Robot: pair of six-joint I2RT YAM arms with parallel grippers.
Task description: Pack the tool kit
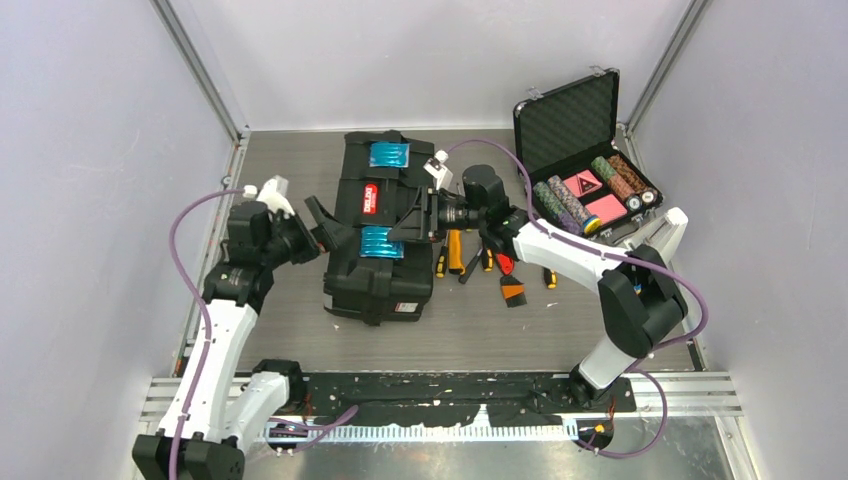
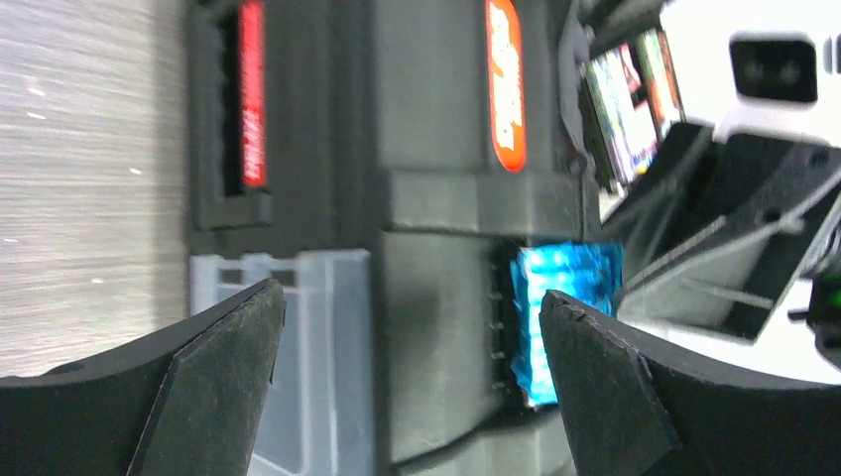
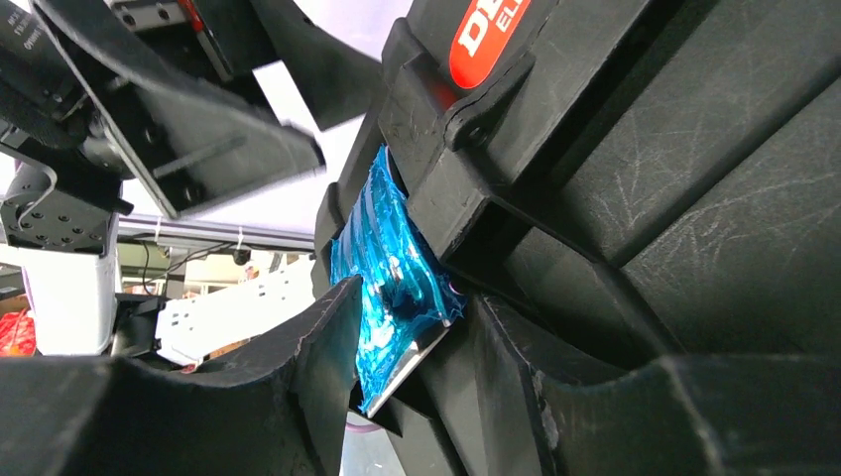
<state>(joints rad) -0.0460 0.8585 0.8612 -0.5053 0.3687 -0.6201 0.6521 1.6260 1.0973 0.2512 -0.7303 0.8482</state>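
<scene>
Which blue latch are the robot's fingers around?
The near blue latch, closest to the arm bases: the right gripper straddles it. The far blue latch sits alone.

The black toolbox point(image 1: 385, 225) is showing a red badge point(image 1: 369, 197) and a blue latch point(image 1: 381, 242). At its three o'clock, hand tools point(image 1: 455, 250) are showing yellow and black against the grey-streaked table point(image 1: 300, 330). At two o'clock, mottled chips point(image 1: 556, 203) are filling a black case point(image 1: 568, 122).

The right arm point(image 1: 570, 255) hides part of the hand tools point(image 1: 455, 252) beside the toolbox point(image 1: 380, 290).
</scene>
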